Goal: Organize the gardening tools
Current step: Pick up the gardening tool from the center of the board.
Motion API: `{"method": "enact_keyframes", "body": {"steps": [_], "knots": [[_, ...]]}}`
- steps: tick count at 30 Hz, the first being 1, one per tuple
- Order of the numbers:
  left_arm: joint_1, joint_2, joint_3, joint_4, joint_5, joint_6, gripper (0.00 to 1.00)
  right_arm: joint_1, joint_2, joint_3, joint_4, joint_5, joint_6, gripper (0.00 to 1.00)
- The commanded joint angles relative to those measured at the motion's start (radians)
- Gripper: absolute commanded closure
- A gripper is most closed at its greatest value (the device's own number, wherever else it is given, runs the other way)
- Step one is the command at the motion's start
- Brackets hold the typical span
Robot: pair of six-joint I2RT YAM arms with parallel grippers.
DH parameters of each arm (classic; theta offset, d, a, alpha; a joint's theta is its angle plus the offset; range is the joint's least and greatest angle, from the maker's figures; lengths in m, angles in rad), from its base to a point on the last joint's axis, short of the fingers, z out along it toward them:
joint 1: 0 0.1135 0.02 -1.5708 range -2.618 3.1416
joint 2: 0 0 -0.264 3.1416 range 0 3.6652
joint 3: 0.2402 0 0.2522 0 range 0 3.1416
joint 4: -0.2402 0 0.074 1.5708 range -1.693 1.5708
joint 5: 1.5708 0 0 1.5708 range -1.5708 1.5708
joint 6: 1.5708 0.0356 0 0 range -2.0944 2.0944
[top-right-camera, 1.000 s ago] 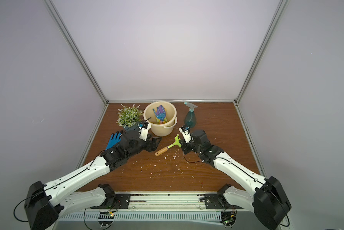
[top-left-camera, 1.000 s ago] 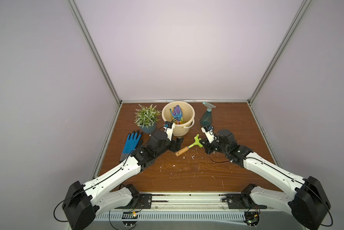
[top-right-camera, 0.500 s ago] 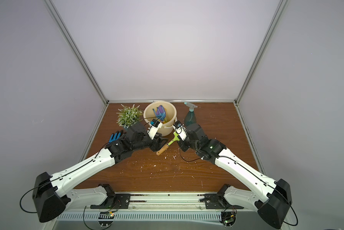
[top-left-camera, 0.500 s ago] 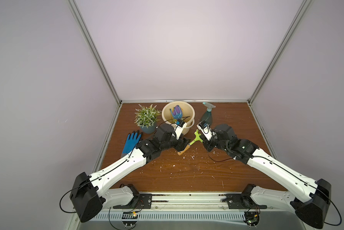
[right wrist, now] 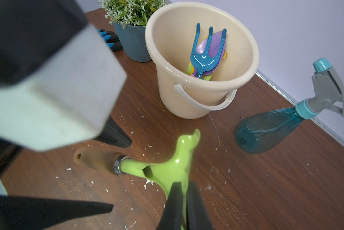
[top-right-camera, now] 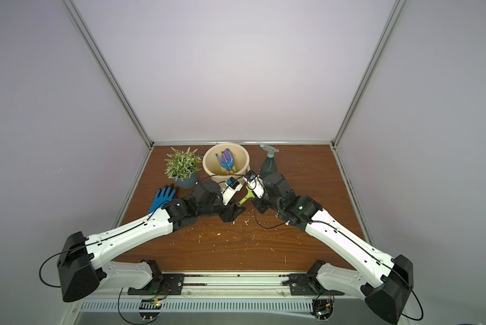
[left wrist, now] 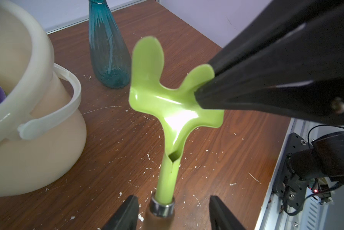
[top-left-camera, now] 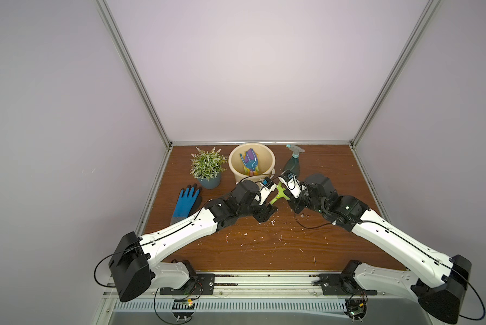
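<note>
We see the lime-green rake [top-left-camera: 279,194] at the middle of a top view, just below the cream bucket [top-left-camera: 232,166]. The right end effector [right wrist: 184,191] is clamped tight on one outer tine. The left end effector [left wrist: 173,199] stands part-wide, straddling the rake's wooden handle [right wrist: 97,159] with a gap on each side. The handle is lifted off the bench [top-left-camera: 264,247].

A blue rake [right wrist: 205,57] and a purple trowel [right wrist: 215,45] lean inside the bucket. The teal spray bottle [top-left-camera: 292,166] stands to its right, near the bench's back edge. Open wood, flecked white, fills the lower centre and right.
</note>
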Motion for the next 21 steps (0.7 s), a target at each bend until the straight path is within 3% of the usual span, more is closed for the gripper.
{"method": "enact_keyframes", "body": {"steps": [1, 4, 10, 19, 21], "knots": [[-0.007, 0.015, 0.005, 0.025, -0.036, 0.012, 0.39, 0.007, -0.046, 0.028, 0.031, -0.013, 0.001, 1.00], [-0.007, 0.013, -0.013, 0.043, -0.051, 0.009, 0.40, 0.008, -0.059, 0.027, 0.036, -0.021, 0.006, 1.00], [-0.006, 0.021, -0.018, 0.060, -0.050, 0.010, 0.52, 0.006, -0.063, 0.024, 0.046, -0.033, 0.006, 1.00], [-0.007, 0.029, -0.008, 0.057, -0.050, 0.020, 0.94, 0.006, -0.058, 0.016, 0.064, -0.032, 0.019, 1.00], [-0.008, 0.027, -0.012, 0.060, -0.052, 0.020, 1.00, 0.005, -0.059, 0.015, 0.074, 0.007, 0.038, 0.89]]}}
